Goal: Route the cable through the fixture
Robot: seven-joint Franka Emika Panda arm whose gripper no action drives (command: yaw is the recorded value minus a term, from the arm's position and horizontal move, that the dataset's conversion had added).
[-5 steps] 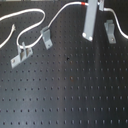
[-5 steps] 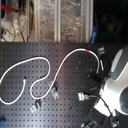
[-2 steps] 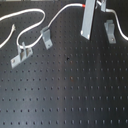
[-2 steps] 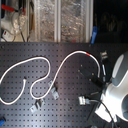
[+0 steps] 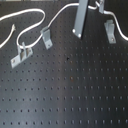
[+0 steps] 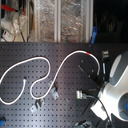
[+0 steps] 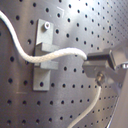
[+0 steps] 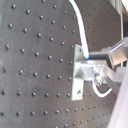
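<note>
Only the first wrist view shows the gripper (image 7: 90, 64) clenched on the cable (image 7: 50, 56) beside the fixture (image 7: 42, 60).

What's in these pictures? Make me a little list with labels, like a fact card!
Surface: black pegboard full of small holes
Cable: white cable lying in loops across the board
Red band: on the cable, in the second exterior view
Fixtures: grey metal clips bolted to the board, three in the first exterior view
Gripper: gripper shut on the cable, right beside one clip
Robot: white arm at the second exterior view's right
</note>
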